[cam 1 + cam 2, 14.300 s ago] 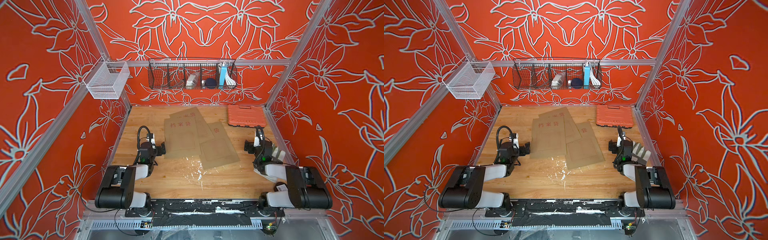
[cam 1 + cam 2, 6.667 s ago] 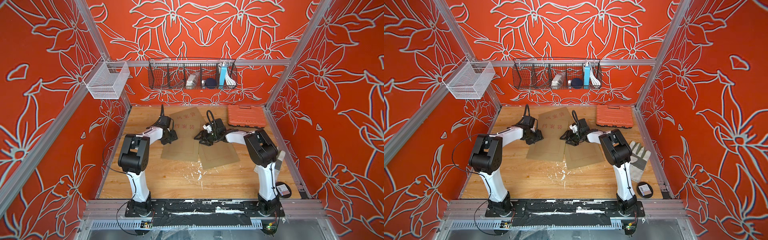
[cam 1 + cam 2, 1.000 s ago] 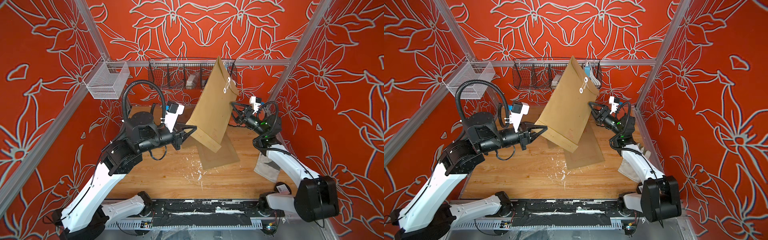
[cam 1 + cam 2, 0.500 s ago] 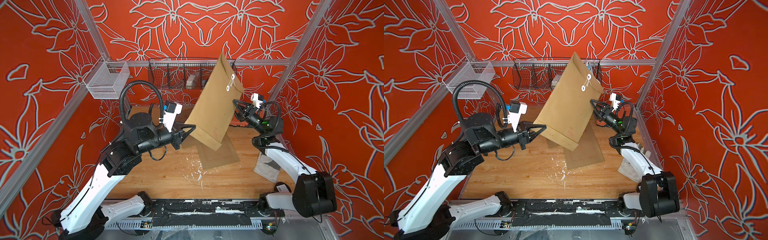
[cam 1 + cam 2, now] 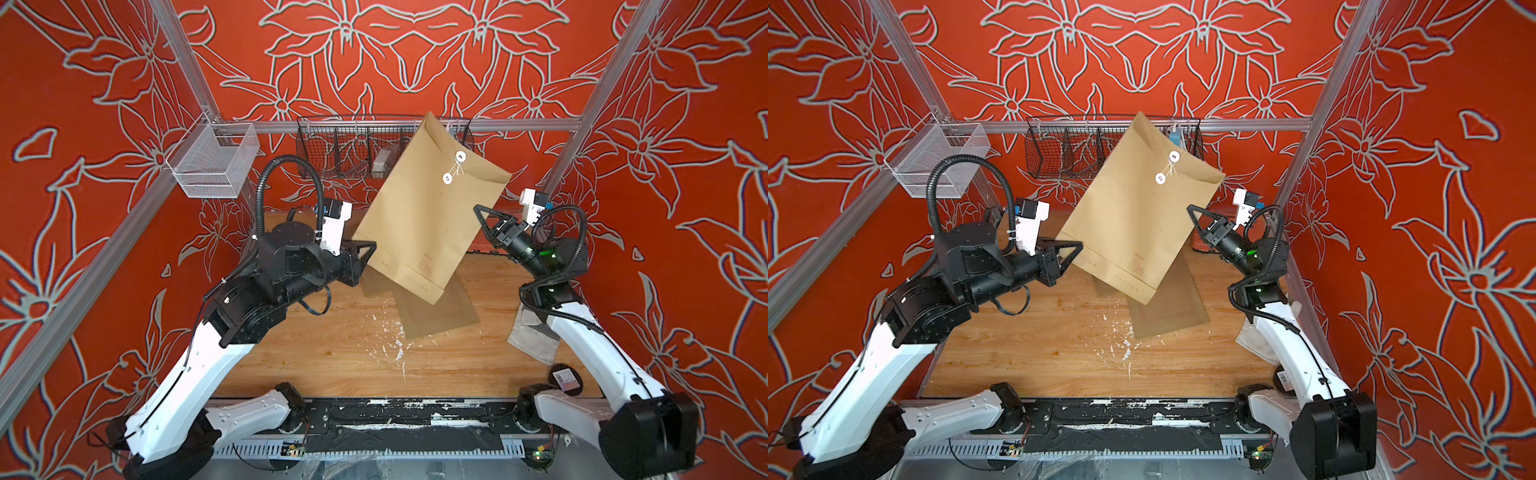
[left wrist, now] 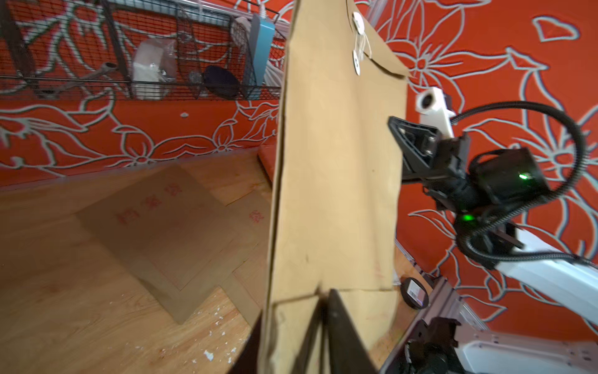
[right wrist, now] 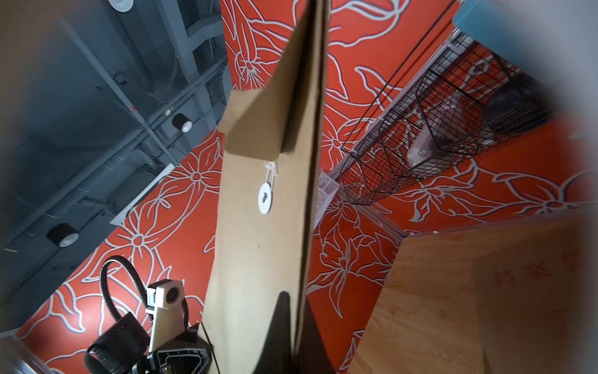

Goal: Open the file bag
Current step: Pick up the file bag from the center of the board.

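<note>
In a top view, clamps file bag (image 5: 424,220) at 3 o'clock with right gripper (image 5: 478,208), straddles 8 o'clock corner with parted left gripper (image 5: 371,248).

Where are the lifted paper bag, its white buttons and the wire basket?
file bag (image 5: 428,224): in a top view, its middle.
white buttons (image 5: 460,156): in a top view, upper disc.
wire basket (image 5: 332,158): in a top view, front mesh.

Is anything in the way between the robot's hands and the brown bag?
Nothing visible. The right gripper pinches the bag by its side edge, and the left gripper sits at its lower corner. The string tie is uncovered.
</note>
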Tool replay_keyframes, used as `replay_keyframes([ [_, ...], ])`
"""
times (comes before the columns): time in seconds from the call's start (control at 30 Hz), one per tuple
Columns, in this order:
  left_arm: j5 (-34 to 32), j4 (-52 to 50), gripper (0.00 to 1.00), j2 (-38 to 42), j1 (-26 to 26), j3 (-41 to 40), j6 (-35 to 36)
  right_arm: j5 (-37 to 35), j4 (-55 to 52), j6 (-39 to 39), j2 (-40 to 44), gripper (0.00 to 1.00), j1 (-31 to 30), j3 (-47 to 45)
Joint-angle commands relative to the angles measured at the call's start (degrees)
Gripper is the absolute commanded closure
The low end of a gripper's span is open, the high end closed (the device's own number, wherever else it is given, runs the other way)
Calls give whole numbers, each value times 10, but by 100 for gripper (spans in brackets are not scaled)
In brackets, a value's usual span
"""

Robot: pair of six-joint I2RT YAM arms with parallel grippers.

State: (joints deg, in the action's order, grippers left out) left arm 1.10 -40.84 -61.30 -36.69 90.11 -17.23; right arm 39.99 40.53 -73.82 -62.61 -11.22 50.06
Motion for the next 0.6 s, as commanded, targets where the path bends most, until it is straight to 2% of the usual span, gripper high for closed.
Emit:
replay_keyframes([
  [0.0,-7,-27,35,-18,37,16,-21,-12,-132,123,37,100,1,21],
  [0.03,1,-28,25,-20,53,14,-23,-20,-192,167,50,100,1,34],
  [0.1,19,-27,16,-22,90,9,-25,-44,-310,254,74,100,1,66],
  [0.17,38,-28,12,-26,131,5,-25,-67,-411,334,87,100,1,101],
  [0.27,88,-13,11,-25,187,-14,-31,-83,-537,440,96,100,1,154],
  [0.4,155,37,10,-13,213,-55,-29,-49,-623,522,97,100,0,199],
  [0.57,257,134,10,12,214,-126,-31,22,-627,567,114,100,0,220],
])
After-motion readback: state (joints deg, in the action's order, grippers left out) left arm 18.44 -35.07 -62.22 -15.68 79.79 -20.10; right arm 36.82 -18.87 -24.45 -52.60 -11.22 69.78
